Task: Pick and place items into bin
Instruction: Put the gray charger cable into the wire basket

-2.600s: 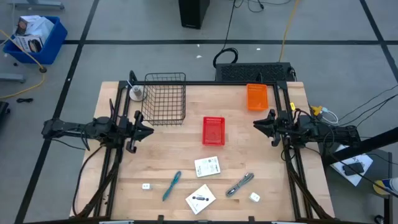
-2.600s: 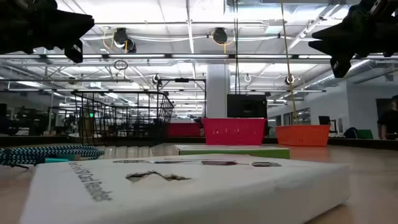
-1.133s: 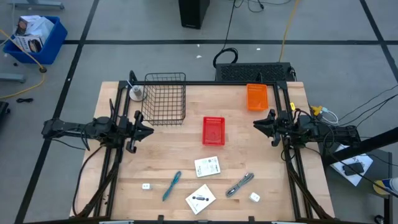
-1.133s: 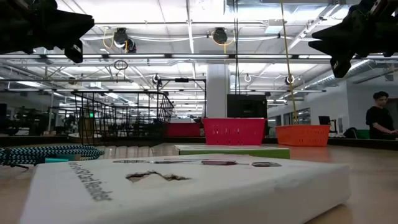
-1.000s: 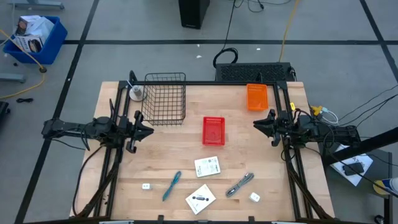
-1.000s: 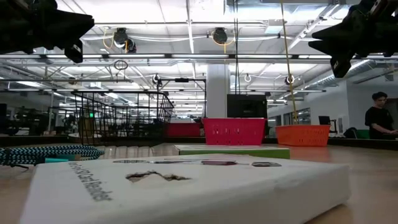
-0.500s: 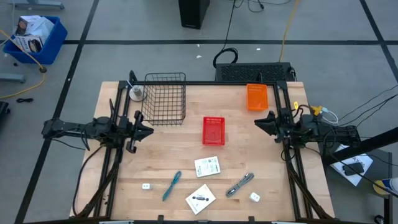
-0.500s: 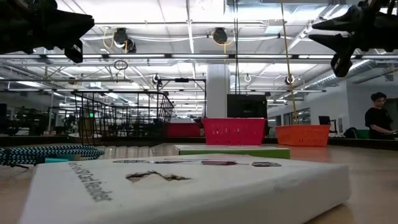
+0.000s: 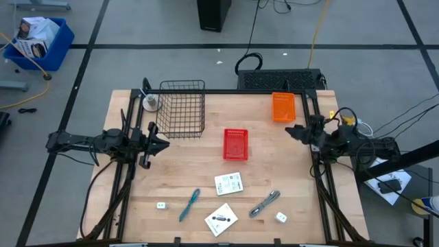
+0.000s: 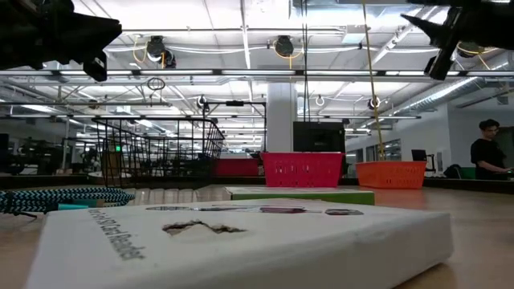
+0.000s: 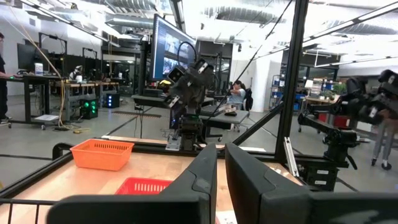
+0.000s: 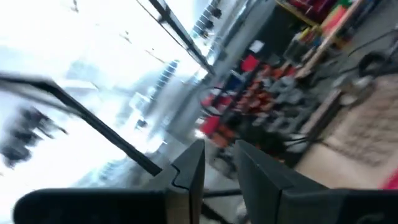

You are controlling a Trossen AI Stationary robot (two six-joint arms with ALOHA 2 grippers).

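I have the left gripper point(image 9: 156, 135) parked at the left edge of the table point(image 9: 206, 171), just below the black wire basket point(image 9: 182, 108); from its wrist camera I see its two fingers point(image 11: 202, 176) standing close together with only a narrow gap between them, holding nothing. My right gripper point(image 9: 291, 130) sits at the right edge, beside the orange bin point(image 9: 282, 106), and its wrist camera points up into the room, with the fingers point(image 12: 189, 167) likewise nearly together and empty. The red bin point(image 9: 234, 143) is in the middle of the table, between the two arms. All the items lie along the near part of the table, well apart from both grippers: one white packet point(image 9: 229, 183) just below the red bin, the second packet point(image 9: 221, 219) nearer the front edge, the bundled teal cord point(image 9: 189, 204) to their left, the grey metal tool point(image 9: 265, 203) to their right, one small white block point(image 9: 161, 204) left of the cord and the other block point(image 9: 280, 217) right of the tool. In the low view a person point(image 10: 487, 154) stands far off at the right.
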